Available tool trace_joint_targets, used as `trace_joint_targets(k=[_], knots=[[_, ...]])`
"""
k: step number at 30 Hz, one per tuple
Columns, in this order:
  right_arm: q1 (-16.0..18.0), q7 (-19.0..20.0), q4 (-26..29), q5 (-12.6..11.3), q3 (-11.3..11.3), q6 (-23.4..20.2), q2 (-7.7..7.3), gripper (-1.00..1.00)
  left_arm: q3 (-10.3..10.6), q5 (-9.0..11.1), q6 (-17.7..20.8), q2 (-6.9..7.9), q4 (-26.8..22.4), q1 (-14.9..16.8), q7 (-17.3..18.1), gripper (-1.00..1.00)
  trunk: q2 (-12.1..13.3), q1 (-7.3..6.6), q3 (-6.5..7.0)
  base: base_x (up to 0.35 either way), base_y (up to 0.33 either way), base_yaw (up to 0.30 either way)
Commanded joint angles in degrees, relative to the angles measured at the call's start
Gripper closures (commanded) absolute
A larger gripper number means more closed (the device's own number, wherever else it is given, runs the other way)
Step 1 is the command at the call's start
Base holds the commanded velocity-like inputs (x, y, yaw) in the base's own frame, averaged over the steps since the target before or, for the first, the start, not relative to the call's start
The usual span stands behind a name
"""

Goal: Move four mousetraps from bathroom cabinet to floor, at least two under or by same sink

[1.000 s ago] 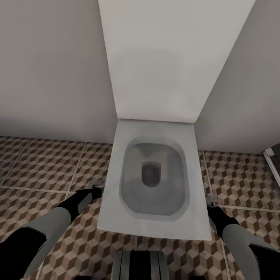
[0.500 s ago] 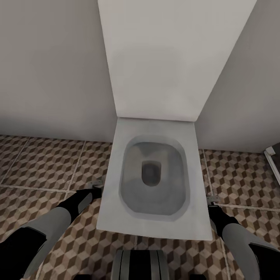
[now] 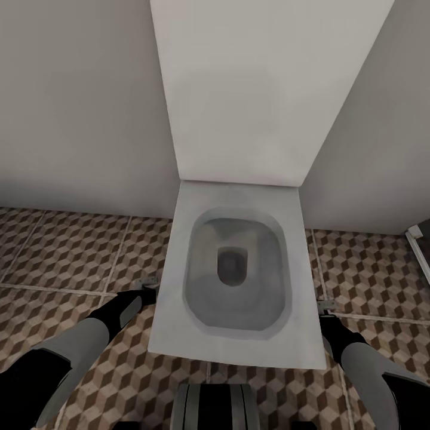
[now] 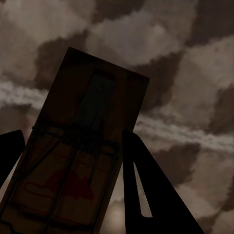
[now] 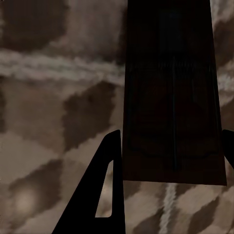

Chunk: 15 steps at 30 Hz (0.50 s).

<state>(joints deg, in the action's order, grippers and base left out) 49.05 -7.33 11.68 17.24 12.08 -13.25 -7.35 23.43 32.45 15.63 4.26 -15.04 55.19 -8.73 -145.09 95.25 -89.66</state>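
While I had the base parked facing a toilet [image 3: 236, 269], this was the state of things:

step: carry-and-place, judged. Each gripper had a mousetrap in it and no sink was in sight, so I read this as transit, not placement.
left gripper [image 3: 145, 285]: at the near-left corner of the toilet in the head view, low over the bathroom floor [image 3: 65, 251]. In the left wrist view its dark fingers [image 4: 146, 190] stood on either side of the left mousetrap [image 4: 78, 161]; clamped on it, as far as I could judge.
left mousetrap: tan board, wire and red mark visible, hanging above the cube-pattern tiles, not on them.
right gripper [image 3: 325, 309]: just off the toilet's near-right corner. In the right wrist view one finger [image 5: 100, 190] sat against the edge of the right mousetrap [image 5: 173, 92], the other barely visible at the frame edge; I took it as gripping.
right mousetrap: very dark in shadow, detail hard to read, held clear of the floor.
arm pose: both forearms angled forward and down, flanking the bowl, wrists pointed at the tiles.
next move, my call: turn the base away from the toilet, find the sink, lower each trap flat to the tiles under or beside it, then open.
risk: the wall [image 3: 77, 107] and the toilet were close, so little room to swing either arm.
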Motion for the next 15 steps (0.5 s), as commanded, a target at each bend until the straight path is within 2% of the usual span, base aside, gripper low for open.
trace_joint_targets(k=[1,11,12,15], knots=[[-0.01,0.12,-0.02,-0.37,0.05,-0.20,0.05,1.00,0.48,0.60,0.27,0.05,-0.16,0.00,-0.32,1.00,-0.01,0.00,-0.03,0.000,0.000,0.000],[-0.01,0.12,0.01,-0.37,0.07,-0.19,0.01,1.00,0.48,0.60,0.27,0.05,-0.16,0.00,-0.40,1.00,-0.01,0.00,-0.03,0.000,0.000,0.000],[-0.01,0.12,0.01,-0.37,0.06,-0.19,-0.01,-1.00,0.48,0.60,0.27,0.05,-0.16,0.00,-0.41,1.00,-0.01,0.00,-0.03,0.000,0.000,0.000],[-0.01,0.12,0.03,-0.38,0.08,-0.19,-0.03,-1.00,0.48,0.60,0.27,0.07,-0.16,0.00,-0.41,1.00,-0.01,0.00,-0.03,0.000,0.000,0.000]])
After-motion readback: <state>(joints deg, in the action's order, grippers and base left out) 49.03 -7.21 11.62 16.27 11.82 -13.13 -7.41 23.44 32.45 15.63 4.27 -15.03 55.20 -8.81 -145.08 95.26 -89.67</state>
